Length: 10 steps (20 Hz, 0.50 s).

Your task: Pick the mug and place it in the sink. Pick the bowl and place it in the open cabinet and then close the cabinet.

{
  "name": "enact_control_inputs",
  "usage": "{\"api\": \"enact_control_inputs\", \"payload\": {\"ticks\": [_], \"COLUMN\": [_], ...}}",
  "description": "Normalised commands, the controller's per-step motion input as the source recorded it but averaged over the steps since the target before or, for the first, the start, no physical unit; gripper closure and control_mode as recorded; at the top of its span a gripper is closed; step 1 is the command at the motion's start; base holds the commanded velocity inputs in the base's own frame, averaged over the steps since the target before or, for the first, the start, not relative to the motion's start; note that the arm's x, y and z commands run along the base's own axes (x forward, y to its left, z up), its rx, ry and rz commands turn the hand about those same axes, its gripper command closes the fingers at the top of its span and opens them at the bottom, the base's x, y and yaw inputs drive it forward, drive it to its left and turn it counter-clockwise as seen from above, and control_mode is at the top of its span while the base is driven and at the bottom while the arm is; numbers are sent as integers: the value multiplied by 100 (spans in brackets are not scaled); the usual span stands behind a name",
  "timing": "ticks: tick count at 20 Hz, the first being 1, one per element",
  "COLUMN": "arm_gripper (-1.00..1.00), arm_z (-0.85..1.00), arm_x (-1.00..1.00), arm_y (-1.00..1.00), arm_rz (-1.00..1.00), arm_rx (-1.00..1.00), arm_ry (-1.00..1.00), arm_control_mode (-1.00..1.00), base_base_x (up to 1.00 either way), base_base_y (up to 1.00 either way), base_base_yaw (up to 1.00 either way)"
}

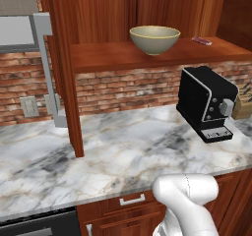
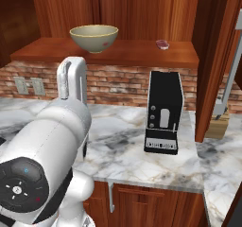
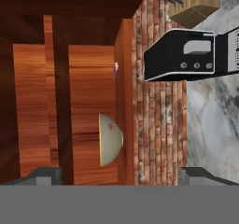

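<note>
Bowl (image 1: pixel 154 39) is already seated on the cabinet (image 1: pixel 147 57) shelf, left of a small pink item (image 1: pixel 202 41) and up to the left of the black coffee machine (image 1: pixel 205 103). Gripper (image 3: pixel 119 174) is seen spread wide, nothing held, backed off from the bowl. Placement is judged done; door closing is the step in hand. Next, the door (image 1: pixel 64 77) left of the bowl must be reached and swung shut.

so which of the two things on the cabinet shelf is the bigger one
The bowl, olive-beige with a pale rim, near the middle of the shelf. The other is a small flat reddish item, low and far smaller, off to the bowl's right.
</note>
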Motion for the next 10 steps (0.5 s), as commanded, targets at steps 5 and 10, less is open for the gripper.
{"api": "enact_control_inputs", "payload": {"ticks": [5,10], "arm_gripper": [-100,-100], "arm_z": [4,0], "arm_x": [-22,-19], "arm_y": [-30,-31], "arm_rz": [0,0], "arm_rx": [0,0], "arm_ry": [0,0], "arm_control_mode": [-100,-100], "base_base_x": [0,0], "base_base_y": [0,0], "base_base_yaw": [0,0]}}
